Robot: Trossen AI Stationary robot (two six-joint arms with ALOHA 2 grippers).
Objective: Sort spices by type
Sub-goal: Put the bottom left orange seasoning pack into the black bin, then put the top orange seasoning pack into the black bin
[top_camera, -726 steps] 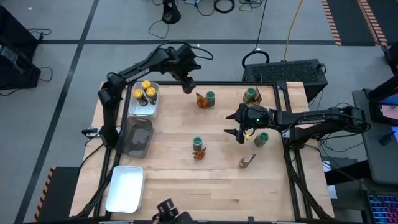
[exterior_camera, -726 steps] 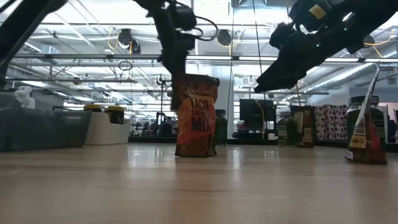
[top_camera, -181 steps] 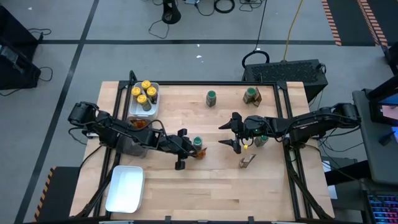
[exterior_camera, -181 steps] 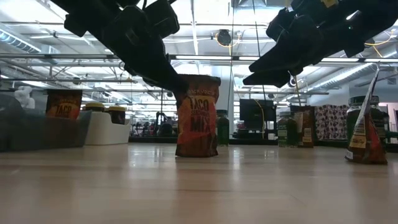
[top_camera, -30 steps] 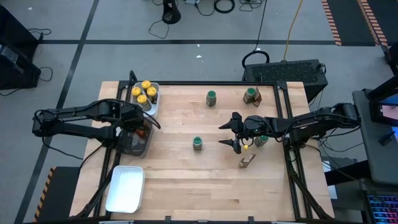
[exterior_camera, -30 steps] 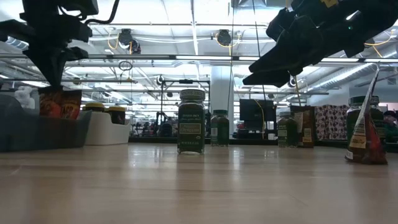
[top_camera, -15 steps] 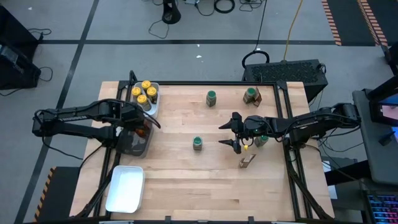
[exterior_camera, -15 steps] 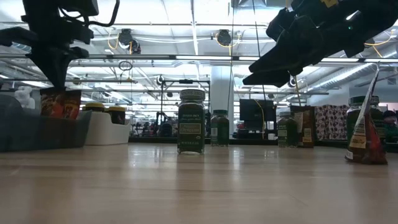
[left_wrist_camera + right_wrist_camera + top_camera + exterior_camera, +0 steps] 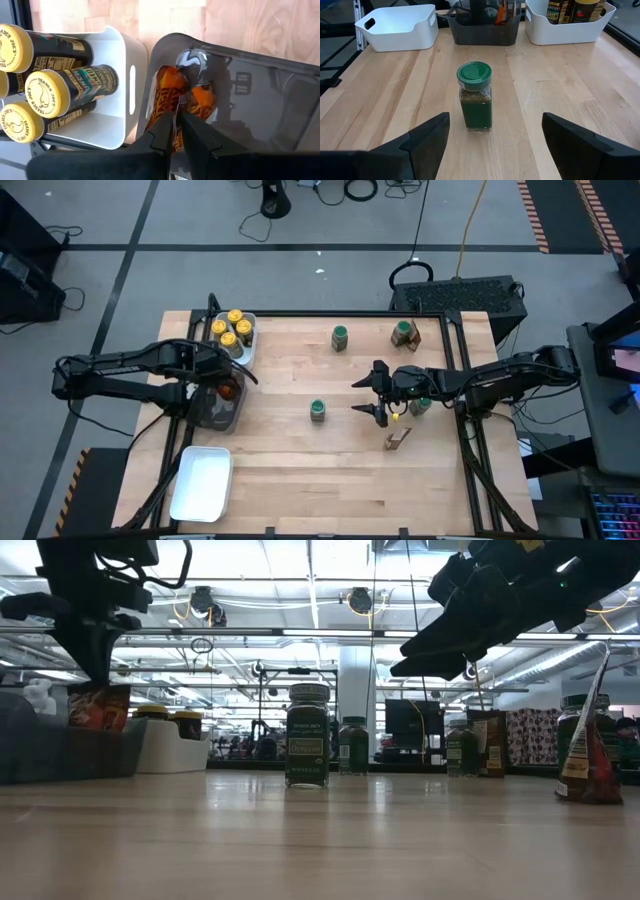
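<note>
Your left gripper (image 9: 174,131) sits over the dark grey tray (image 9: 215,412), jaws barely parted around an orange packet (image 9: 167,97) inside. Right gripper (image 9: 492,145) waits, jaws wide, facing a green-lidded jar (image 9: 474,95) mid-counter; fetch that next

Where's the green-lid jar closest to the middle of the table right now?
In the high view the green-lidded jar stands upright near the table's centre, between the dark grey tray on the left and the open right gripper, which faces it.

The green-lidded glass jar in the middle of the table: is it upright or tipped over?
Upright. The green-lidded glass jar stands on its base on the wooden table, round lid uppermost, alone between the open right gripper fingers' line of sight.
</note>
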